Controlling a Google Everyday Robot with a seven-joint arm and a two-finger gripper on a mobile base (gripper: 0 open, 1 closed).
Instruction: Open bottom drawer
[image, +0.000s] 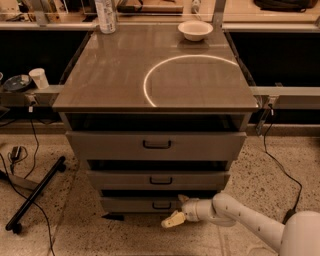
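The three-drawer cabinet stands on speckled floor, and the white arm (245, 217) reaches in from about four o'clock, low down near the ground. At its end the tool (175, 212) sits against the right half of the bottom drawer (127, 204), just to the three o'clock side of that drawer's small black loop handle (161, 205). Its two pale fingers are spread apart: one fingertip (181, 198) points up toward the drawer's top edge, and the other (170, 220) hangs lower, out past the drawer's lower edge. Nothing sits between them, and they do not close around the handle (whether either one touches the drawer face, I cannot tell).

The bottom drawer is the lowest and smallest-looking of the three fronts, right at six o'clock of the cabinet. A dark strip shows above it, under the middle drawer (120, 179). The top drawer (100, 145) is the tallest front, with the biggest handle, and another dark gap runs above it, below the tabletop (100, 75).

On the tabletop a white bowl (195, 30) rests toward one o'clock, near the back edge. A clear bottle (105, 15) stands at eleven o'clock. A bright ring of light (146, 85) curves across the right half of the surface.

Off at nine o'clock a white cup (38, 78) sits on a side rail. A black stand leg (35, 195) lies along the floor at eight o'clock, and a dark cable (280, 167) trails over the floor at three o'clock.
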